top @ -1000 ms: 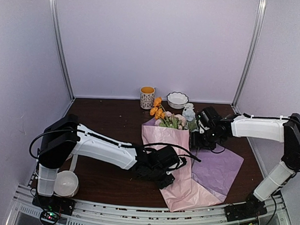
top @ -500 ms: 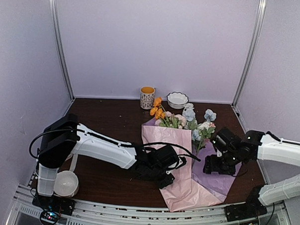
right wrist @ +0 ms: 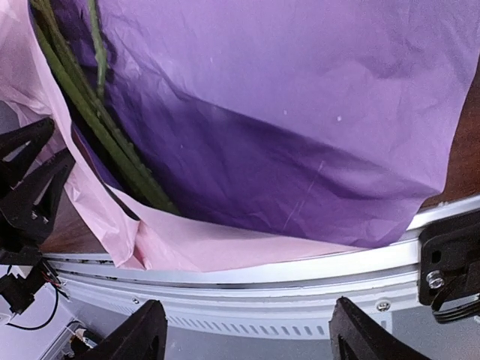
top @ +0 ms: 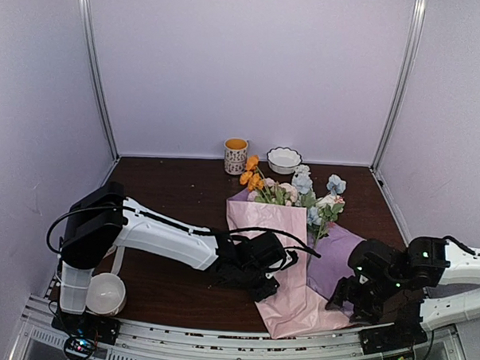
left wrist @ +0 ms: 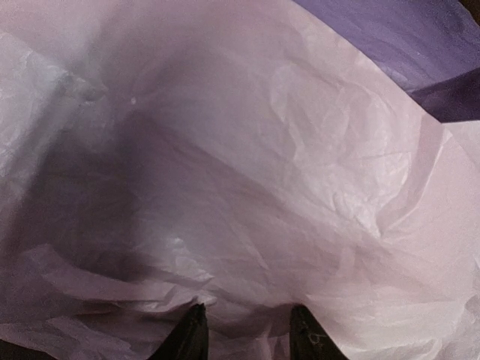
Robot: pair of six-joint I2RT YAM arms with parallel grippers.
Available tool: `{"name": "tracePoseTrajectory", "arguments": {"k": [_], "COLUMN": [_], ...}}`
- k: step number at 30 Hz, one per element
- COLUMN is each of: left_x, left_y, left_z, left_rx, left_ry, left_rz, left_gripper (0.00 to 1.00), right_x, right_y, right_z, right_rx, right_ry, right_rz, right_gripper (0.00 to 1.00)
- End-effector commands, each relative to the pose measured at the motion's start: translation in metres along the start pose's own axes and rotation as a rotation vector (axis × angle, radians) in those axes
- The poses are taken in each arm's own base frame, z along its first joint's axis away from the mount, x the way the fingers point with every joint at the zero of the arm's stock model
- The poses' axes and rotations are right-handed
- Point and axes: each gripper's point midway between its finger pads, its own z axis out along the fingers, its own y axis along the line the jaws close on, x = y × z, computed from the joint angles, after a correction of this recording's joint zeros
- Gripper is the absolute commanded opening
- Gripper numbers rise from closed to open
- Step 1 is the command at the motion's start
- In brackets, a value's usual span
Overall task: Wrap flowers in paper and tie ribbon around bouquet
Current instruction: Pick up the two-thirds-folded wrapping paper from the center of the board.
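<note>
Green stems [right wrist: 90, 120] lie on lilac paper [right wrist: 300, 112]; right hand [right wrist: 251, 326] spread, nothing held.

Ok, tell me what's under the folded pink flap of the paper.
Green stems emerge from under the flap onto the lilac face, and the flowers stick out its far end. The stretch between is covered.

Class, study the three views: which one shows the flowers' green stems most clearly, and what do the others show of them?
Right wrist view: the stems lie uncovered against the purple face of the paper. The top view shows mainly blooms, with the stems largely under the pink fold. The left wrist view shows only paper.
</note>
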Motion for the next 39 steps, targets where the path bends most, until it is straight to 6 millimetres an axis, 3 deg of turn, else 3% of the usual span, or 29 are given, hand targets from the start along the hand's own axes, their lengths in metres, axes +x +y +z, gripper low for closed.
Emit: {"name": "tracePoseTrajectory", "arguments": {"k": [1, 5, 11, 16, 24, 27, 29, 34, 39], "left_x": [0.049, 0.050, 0.049, 0.048, 0.048, 0.048, 0.049, 0.052, 0.053], "left_y": [0.019, 0.018, 0.016, 0.016, 0.014, 0.011, 0.009, 0.004, 0.001], "left_z": [0.014, 0.016, 0.017, 0.017, 0.018, 0.020, 0.022, 0.030, 0.032], "left_rx": [-0.041, -0.038, -0.033, -0.036, -0.037, -0.025, -0.011, 0.012, 0.031], "left_ry": [0.158, 0.163, 0.169, 0.179, 0.183, 0.187, 0.190, 0.218, 0.225], "left_rz": [-0.023, -0.024, -0.018, -0.013, -0.008, -0.004, -0.002, 0.010, 0.014], "left_gripper": [0.41, 0.41, 0.42, 0.42, 0.42, 0.42, 0.42, 0.42, 0.42], "right_x": [0.014, 0.019, -0.006, -0.007, -0.028, -0.036, -0.043, -0.053, -0.048], "right_y": [-0.011, -0.024, -0.021, -0.021, -0.016, -0.002, 0.002, 0.037, 0.068], "right_z": [0.015, 0.044, 0.046, 0.059, 0.040, 0.028, 0.015, -0.022, -0.038], "right_rx": [0.053, 0.044, -0.027, -0.072, -0.041, -0.068, -0.032, 0.034, 0.067], "right_ry": [0.037, 0.075, -0.040, -0.011, -0.111, -0.162, -0.213, -0.324, -0.396], "right_rz": [0.145, 0.246, 0.287, 0.312, 0.218, 0.149, 0.078, -0.175, -0.378], "right_gripper": [0.79, 0.85, 0.86, 0.70, 0.15, 0.00, 0.00, 0.00, 0.00]}}
